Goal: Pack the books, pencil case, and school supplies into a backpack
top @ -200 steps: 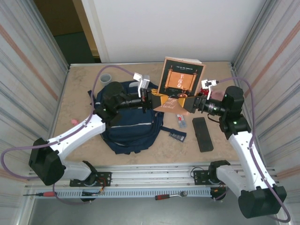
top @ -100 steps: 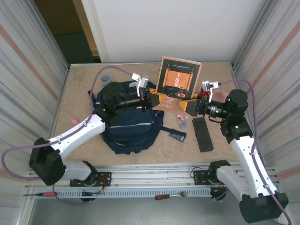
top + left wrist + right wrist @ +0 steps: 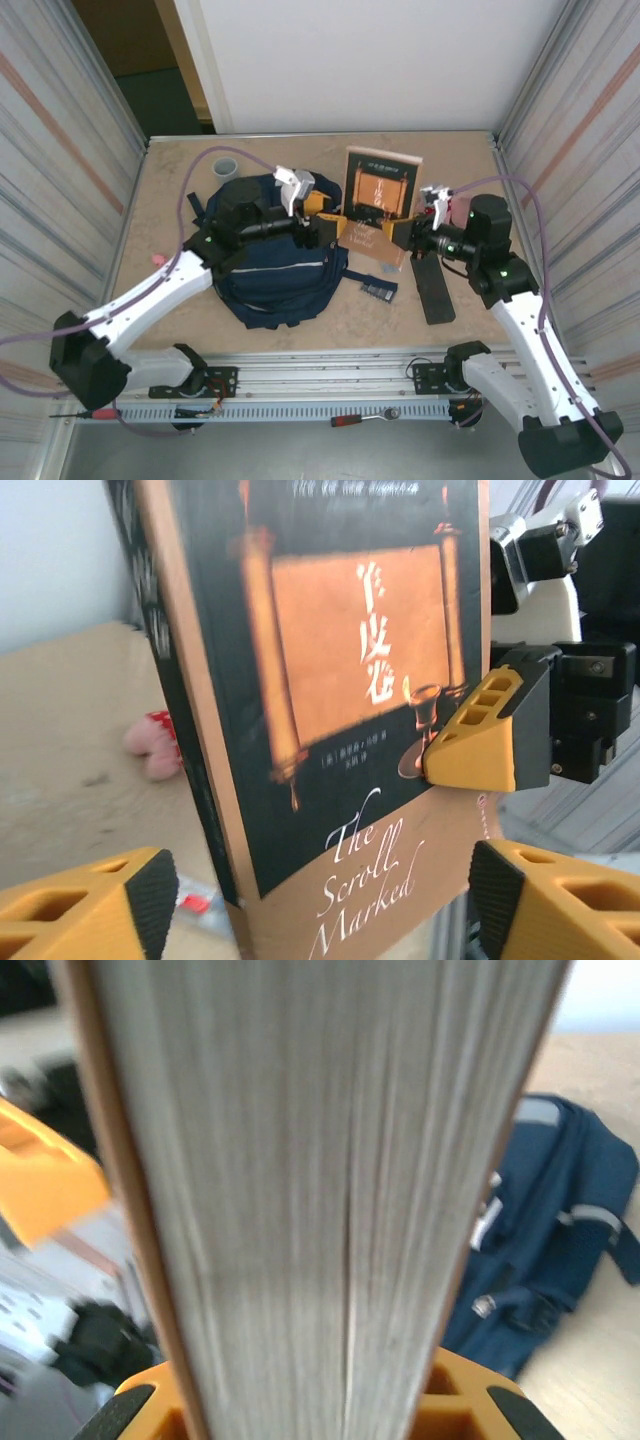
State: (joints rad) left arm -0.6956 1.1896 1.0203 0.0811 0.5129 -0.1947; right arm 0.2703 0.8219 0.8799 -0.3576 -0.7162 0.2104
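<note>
One book (image 3: 380, 195) upright at frame centre, just right of backpack (image 3: 275, 275); right claw (image 3: 393, 233) clamped on its page-edge side, left claw (image 3: 332, 228) spread apart around spine. Likely stiff, weighty, glossy cover slippery: pinch both covers, deep bite.

The book (image 3: 340, 680) has a smooth card cover with a soft sheen; its page edges (image 3: 330, 1180) are matt, ribbed paper. The backpack (image 3: 540, 1230) is woven navy cloth — matt. The left gripper (image 3: 320, 920) has matt yellow plastic fingers (image 3: 560, 895), moulded in open cells. The counter (image 3: 170, 200) looks like mottled matt stone.
</note>
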